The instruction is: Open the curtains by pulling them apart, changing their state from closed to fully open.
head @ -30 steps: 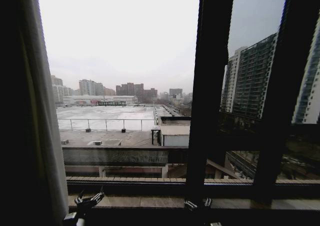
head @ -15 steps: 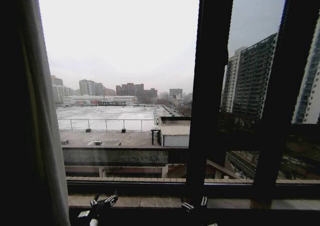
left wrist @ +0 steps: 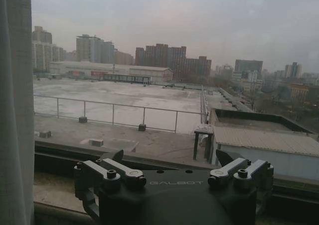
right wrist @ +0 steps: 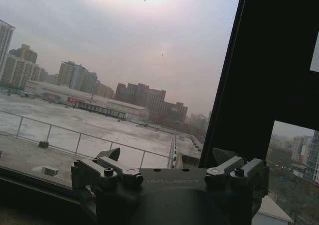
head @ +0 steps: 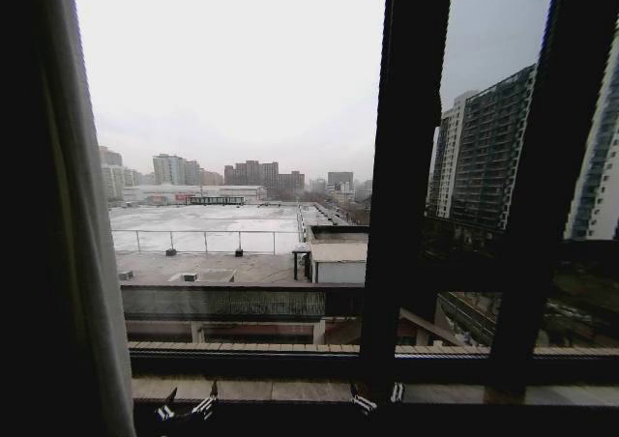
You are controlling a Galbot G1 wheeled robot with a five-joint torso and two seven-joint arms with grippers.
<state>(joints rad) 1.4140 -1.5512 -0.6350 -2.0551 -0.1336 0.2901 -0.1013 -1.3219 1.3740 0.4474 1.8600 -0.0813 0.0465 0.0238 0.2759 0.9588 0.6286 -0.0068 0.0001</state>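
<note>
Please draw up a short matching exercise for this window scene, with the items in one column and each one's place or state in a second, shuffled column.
Items:
1. sheer curtain panel
2. left gripper
3. right gripper
4. black window frame bar

Places or states:
A. low in the head view, at the foot of the frame bar, fingers open
B. bunched at the window's left edge
C. upright, right of the big clear pane
D. low by the sill, nearer the curtain, fingers open

Pairs: 1-B, 2-D, 3-A, 4-C

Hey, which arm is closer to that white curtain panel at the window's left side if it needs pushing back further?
The left. The left tool sits low by the sill, near the gathered curtain, which also shows at the edge of its wrist view. The right tool is farther over, in front of the black window frame.
</note>
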